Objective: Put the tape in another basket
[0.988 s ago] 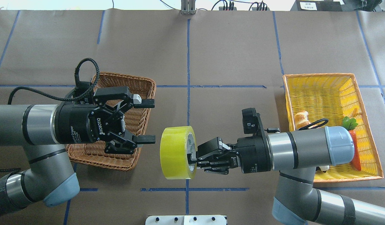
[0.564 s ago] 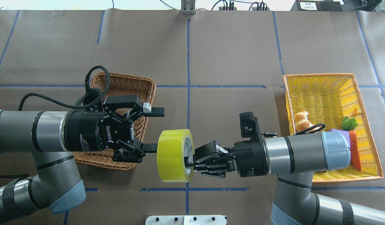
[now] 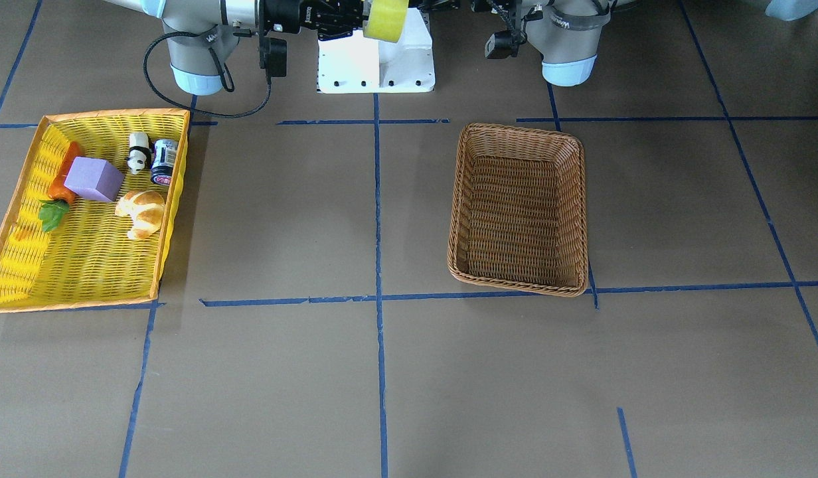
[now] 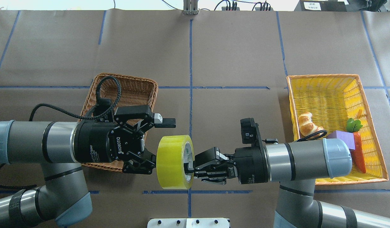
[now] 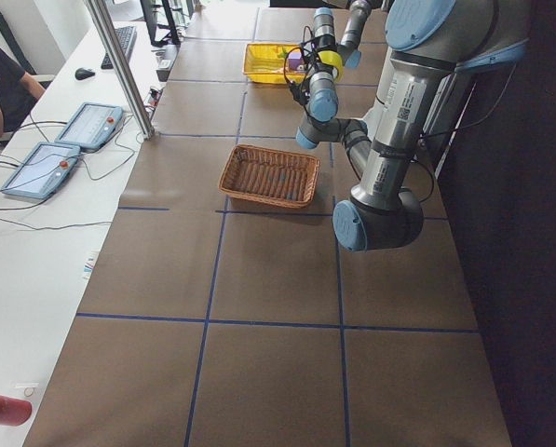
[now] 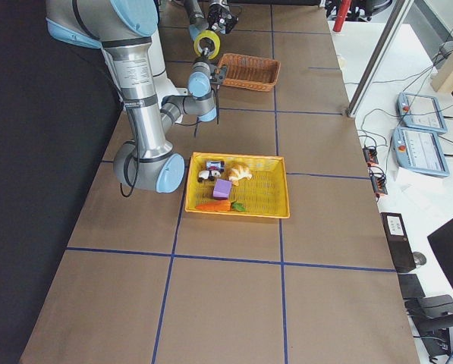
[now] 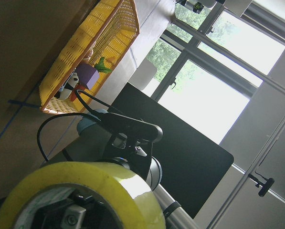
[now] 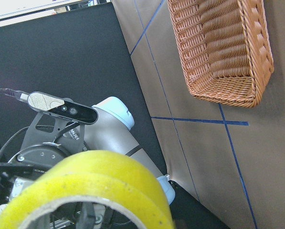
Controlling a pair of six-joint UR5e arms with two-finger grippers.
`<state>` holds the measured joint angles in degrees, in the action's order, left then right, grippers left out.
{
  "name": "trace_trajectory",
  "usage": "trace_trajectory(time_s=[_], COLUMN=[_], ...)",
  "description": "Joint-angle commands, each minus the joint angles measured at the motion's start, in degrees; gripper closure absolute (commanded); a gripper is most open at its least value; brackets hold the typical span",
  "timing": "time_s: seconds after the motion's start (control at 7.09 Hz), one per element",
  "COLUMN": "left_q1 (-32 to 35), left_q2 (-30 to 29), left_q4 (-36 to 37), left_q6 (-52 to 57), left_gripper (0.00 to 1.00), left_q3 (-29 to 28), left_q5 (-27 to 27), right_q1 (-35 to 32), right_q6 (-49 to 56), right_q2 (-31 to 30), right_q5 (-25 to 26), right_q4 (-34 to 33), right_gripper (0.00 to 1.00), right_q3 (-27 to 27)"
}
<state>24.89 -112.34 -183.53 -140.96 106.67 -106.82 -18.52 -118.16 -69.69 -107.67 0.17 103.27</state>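
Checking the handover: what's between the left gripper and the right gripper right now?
The tape lies between them, standing on edge. The right gripper holds it at one face, and the open left gripper is at the other. The overhead view shows this.

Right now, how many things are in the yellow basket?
5, all at the yellow basket's end nearest the robot: a carrot, a purple block beside it, a panda figure, a small dark can, and a croissant. None looks hidden.

Tape (image 4: 171, 161) fills gap between left claw (image 4: 163, 141), right claw (image 4: 191, 165); basket (image 3: 518, 209) open-topped.
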Motion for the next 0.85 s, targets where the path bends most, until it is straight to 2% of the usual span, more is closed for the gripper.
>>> trace_trajectory(time_s=[0.0,0.14,0.28,0.42,0.56,0.71], left_q1=[-0.28,-0.28,-0.28,-0.28,-0.28,-0.28], left_q2=[-0.16,-0.16,-0.16,-0.16,-0.16,-0.16], left_q4=[0.01,0.01,-0.08,-0.08,-0.08,0.01], left_q6=[-0.02,-0.02,0.15,0.16,0.16,0.16], left_gripper=[0.02,0.09,0.22,0.28,0.36,0.49], left_q3=[-0.33,-0.41,-0.50,-0.50,-0.50,-0.59], left_q5=[0.03,0.03,0.03,0.03,0.03,0.03], right_q1=[0.50,0.59,0.76,0.68,0.67,0.67], right_q6=[0.04,0.04,0.04,0.04,0.12,0.13], right_q2=[-0.01,-0.01,-0.01,-0.09,-0.01,-0.09], right_q5=[0.36,0.45,0.36,0.36,0.45,0.88], right_q4=[0.00,0.09,0.00,0.09,0.44,0.44], right_gripper=[0.98,0.98,0.97,0.91,0.22,0.00], right_q3=[0.00,0.00,0.00,0.00,0.00,0.00])
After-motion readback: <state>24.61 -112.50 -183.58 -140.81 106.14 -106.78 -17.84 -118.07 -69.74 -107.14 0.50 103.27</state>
